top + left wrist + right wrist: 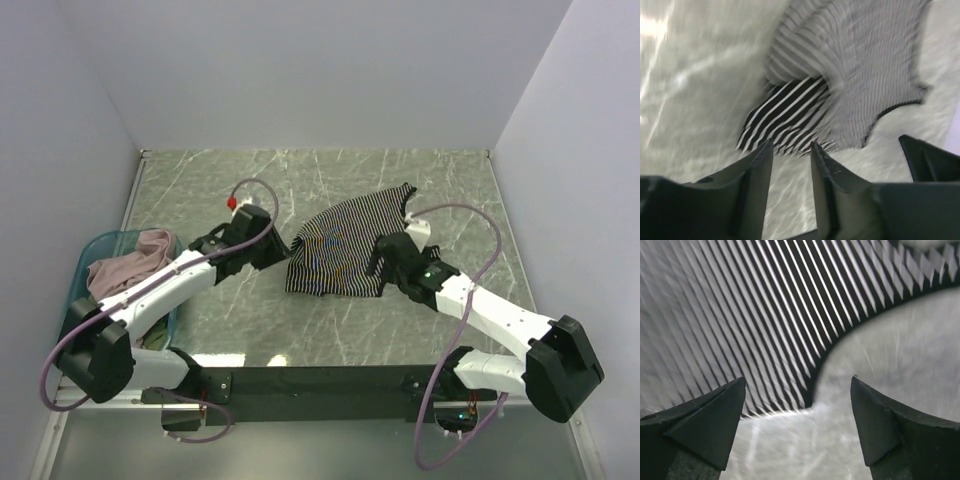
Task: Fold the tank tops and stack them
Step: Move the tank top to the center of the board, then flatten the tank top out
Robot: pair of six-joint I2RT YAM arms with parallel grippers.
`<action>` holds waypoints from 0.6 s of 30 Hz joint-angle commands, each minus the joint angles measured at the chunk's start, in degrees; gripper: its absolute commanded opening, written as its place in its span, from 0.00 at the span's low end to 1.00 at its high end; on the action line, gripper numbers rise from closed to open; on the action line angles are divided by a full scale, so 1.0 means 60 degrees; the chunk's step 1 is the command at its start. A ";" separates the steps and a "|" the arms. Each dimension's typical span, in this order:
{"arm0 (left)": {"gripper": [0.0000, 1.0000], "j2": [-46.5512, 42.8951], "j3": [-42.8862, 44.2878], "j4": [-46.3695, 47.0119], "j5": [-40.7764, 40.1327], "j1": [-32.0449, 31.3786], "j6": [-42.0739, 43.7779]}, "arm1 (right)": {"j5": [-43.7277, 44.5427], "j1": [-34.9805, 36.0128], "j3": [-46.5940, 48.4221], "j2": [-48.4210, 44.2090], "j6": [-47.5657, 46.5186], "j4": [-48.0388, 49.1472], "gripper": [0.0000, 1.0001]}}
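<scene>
The black-and-white striped tank top lies crumpled on the marble table, partly folded over itself. It also shows in the left wrist view and the right wrist view. My left gripper is at its left edge; in the left wrist view the gripper is open with bare table between its fingers, just short of the cloth. My right gripper is at the top's near right edge, wide open over a dark-edged corner, holding nothing. A dusty pink top lies in the tub.
A teal plastic tub stands at the left edge, under the left arm. White walls close in the table at the back and both sides. Marble table lies behind the striped top.
</scene>
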 commanded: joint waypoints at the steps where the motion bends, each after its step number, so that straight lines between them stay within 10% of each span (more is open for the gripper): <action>1: 0.39 0.0228 -0.0878 0.0391 0.0722 -0.0316 -0.0699 | -0.0520 -0.0065 -0.0921 -0.0251 0.0977 0.0513 0.90; 18: 0.36 0.0565 -0.1202 0.0597 0.0708 -0.0845 -0.0362 | -0.1371 0.0009 -0.1863 0.1257 0.2077 0.1980 0.59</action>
